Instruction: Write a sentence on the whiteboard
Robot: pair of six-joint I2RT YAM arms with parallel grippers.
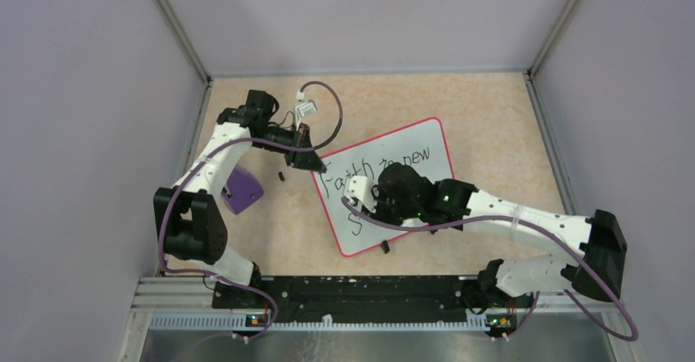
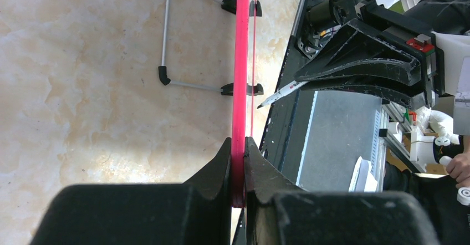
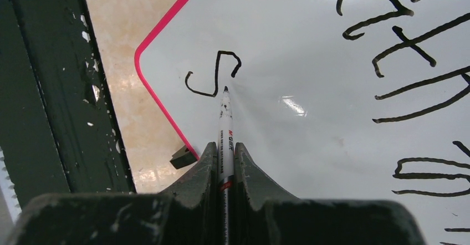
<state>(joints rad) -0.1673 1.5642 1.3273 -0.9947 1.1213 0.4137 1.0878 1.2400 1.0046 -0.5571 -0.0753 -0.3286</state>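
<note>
flat glossy white whiteboard [image 1: 432, 174] w/ thin pink rim stands propped up skewed mid beige tabletop [image 1: 492, 116]. left gripper [image 2: 238, 142] jaws clamped on rim at board's far-left corner. right gripper [image 3: 224, 145] jaws pinch slim white marker pen [image 3: 225, 117], tip just above board beside black handwritten "s" [image 3: 216, 73], 2nd line of sentence [image 1: 410, 156].

Glossy smooth whiteboard [image 3: 310, 145] with pink rim [image 2: 241, 62]; smooth marbled tabletop [image 1: 492, 116]; white plastic marker [image 3: 225, 123].

whiteboard [image 1: 426, 137] on table [image 1: 492, 116], block [image 1: 243, 188] left of it, marker [image 3: 225, 120] tip just above whiteboard
</note>
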